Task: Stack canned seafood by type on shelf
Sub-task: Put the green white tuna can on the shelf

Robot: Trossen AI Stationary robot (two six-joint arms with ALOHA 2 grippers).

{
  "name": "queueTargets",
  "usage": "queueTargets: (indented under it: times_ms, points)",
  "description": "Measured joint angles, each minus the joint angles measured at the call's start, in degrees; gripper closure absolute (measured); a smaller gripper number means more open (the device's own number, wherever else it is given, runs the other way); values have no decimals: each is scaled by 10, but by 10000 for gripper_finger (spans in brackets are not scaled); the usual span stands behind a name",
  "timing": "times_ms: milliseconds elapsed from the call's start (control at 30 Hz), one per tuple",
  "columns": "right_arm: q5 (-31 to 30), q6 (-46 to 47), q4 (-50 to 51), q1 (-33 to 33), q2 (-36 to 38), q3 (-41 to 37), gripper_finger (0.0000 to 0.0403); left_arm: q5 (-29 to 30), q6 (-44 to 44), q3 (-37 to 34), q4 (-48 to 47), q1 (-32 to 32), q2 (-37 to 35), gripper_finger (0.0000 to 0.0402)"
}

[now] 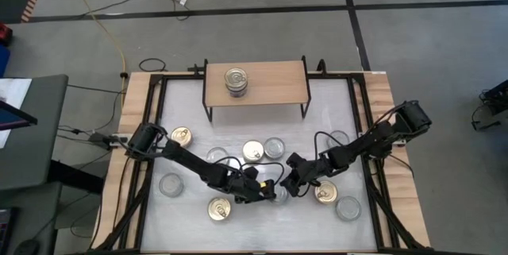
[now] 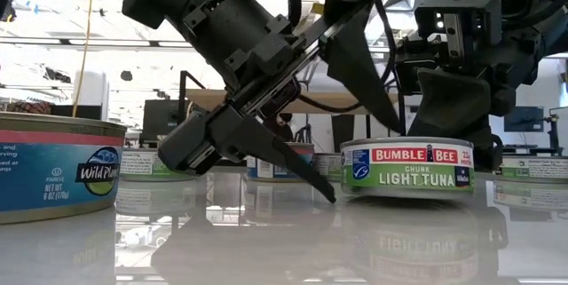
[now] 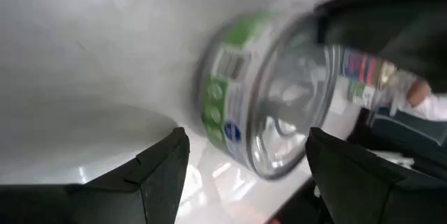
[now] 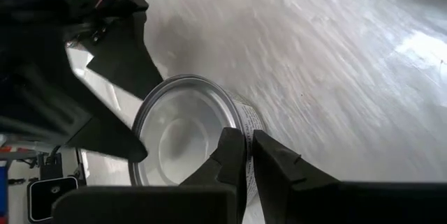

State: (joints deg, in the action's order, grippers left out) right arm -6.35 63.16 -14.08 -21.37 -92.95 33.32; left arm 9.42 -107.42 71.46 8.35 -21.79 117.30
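Note:
A silver-lidded tuna can (image 2: 408,166) with a green label is held slightly tilted just above the white table (image 1: 333,104), between my two grippers. My left gripper (image 3: 244,165) is open and comes from the left. One finger (image 2: 302,174) is by the can's near-left side; the other (image 2: 359,63) reaches down behind the can. Whether either finger touches the can, I cannot tell. My right gripper (image 4: 248,155) is shut at the can's far-right rim. The shelf (image 1: 274,88) at the table's far side carries a stack of cans (image 1: 236,80). My right gripper's fingertips (image 4: 234,147) pinch the can's upper rim between them on its far-right side. They slant down from the table's right. The can (image 4: 181,130) is slightly tilted with its base off the table.
Loose cans lie around: gold-lidded ones (image 1: 181,136), (image 1: 253,152), (image 1: 220,209), (image 1: 325,193) and silver-lidded ones (image 1: 171,184), (image 1: 275,147), (image 1: 348,207). A blue-labelled can (image 2: 53,170) stands close at the near left. The shelf's black legs (image 1: 208,112) stand on the table's far half.

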Motion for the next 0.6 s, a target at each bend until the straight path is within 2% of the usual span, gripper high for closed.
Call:
queueTargets:
  times_ms: [600]
  points:
    - [-2,13,12,0,0,0,350,47,-16,-1,68,-4,28,127]
